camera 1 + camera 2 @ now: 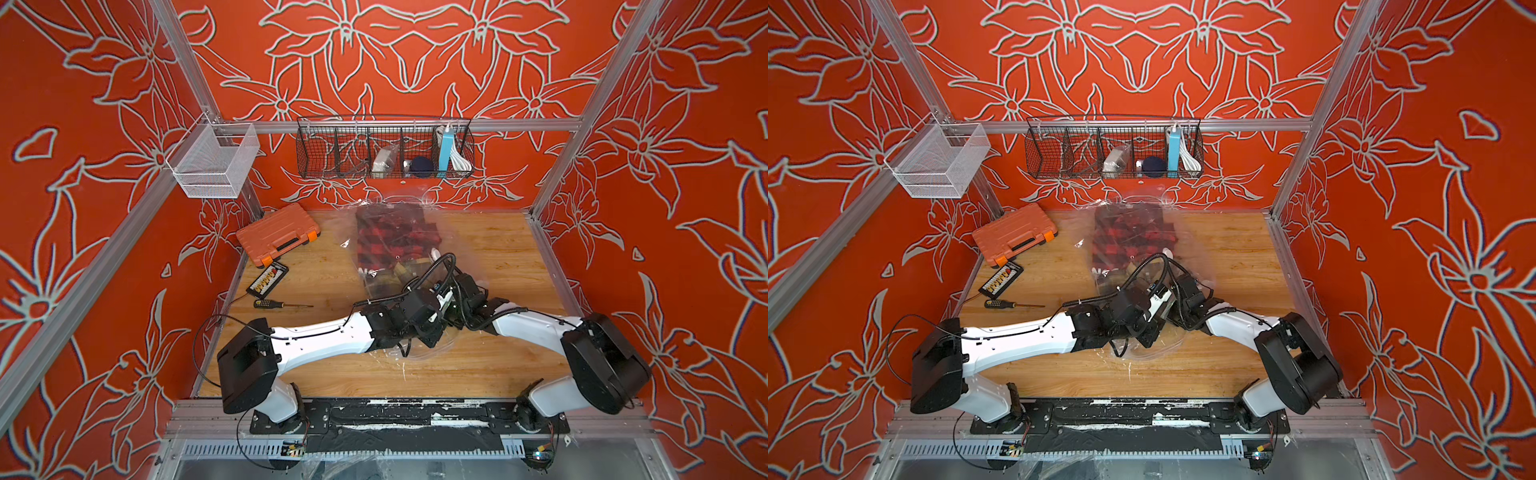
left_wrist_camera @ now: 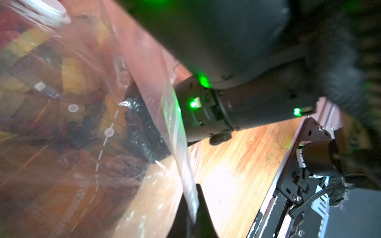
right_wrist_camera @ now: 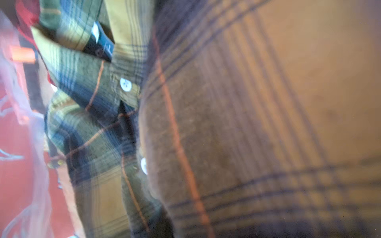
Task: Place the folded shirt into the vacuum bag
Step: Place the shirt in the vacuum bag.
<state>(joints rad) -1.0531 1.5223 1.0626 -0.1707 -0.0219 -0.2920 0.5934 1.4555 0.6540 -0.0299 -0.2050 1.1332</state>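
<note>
The vacuum bag [image 1: 459, 249] [image 1: 1192, 249] lies in the middle of the wooden table, clear and crinkly, with a white valve cap [image 2: 51, 10]. A yellow-green plaid folded shirt [image 3: 226, 123] [image 1: 400, 272] lies inside its near half. Beyond it in the bag is a red-black plaid shirt [image 1: 390, 235]. My left gripper [image 2: 192, 197] [image 1: 430, 337] is shut on the bag's zip-strip edge. My right gripper [image 2: 142, 131] reaches into the bag against the yellow-green shirt. Plastic and cloth blur it, so its jaws do not show. In both top views the left wrist hides it.
An orange tool case [image 1: 276, 232], a bit holder [image 1: 268, 282] and a screwdriver [image 1: 282, 304] lie at the left of the table. A black wire basket [image 1: 384, 149] hangs on the back rail and a white mesh basket [image 1: 216, 160] on the left rail.
</note>
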